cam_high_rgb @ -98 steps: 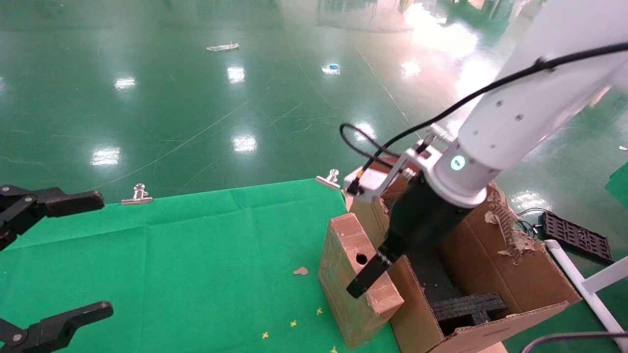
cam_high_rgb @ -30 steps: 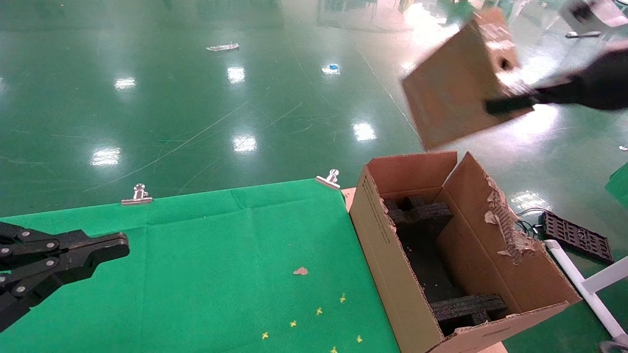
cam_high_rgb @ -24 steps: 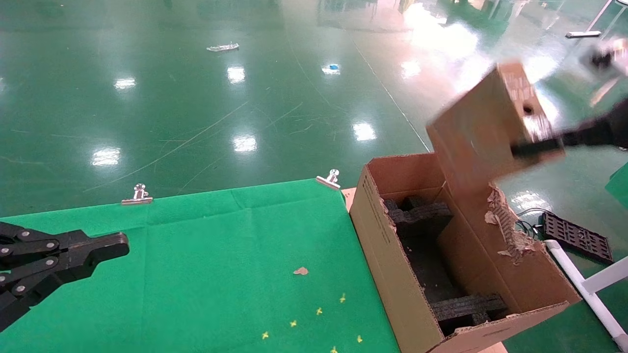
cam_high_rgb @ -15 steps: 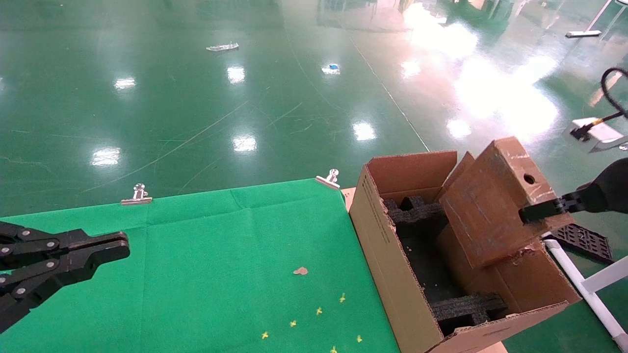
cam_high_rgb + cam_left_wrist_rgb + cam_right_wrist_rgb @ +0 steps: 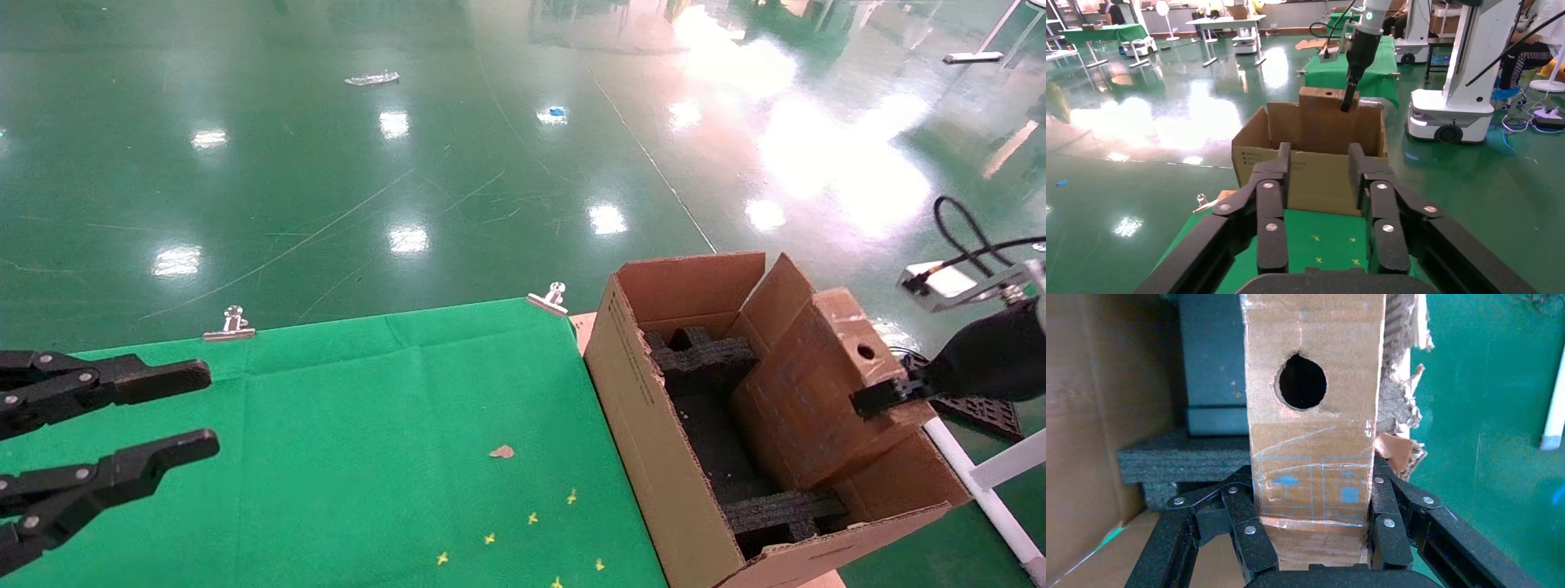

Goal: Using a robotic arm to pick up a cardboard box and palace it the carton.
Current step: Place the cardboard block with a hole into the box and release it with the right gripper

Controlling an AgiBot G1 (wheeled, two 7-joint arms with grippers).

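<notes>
Hiding cardboard box's (image 5: 805, 400) base: carton (image 5: 654, 425) wall.

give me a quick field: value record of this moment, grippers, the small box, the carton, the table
right gripper: shut on the cardboard box, fingers on its two broad sides
cardboard box: tilted, lower part inside the carton, top with the round hole above the rim, against the torn right wall
carton: open, standing at the right edge of the green cloth, black foam inserts inside
left gripper: open, holding nothing, over the left side of the cloth
green cloth: clipped at its far edge, a few small scraps on it
task state: box not yet released
</notes>
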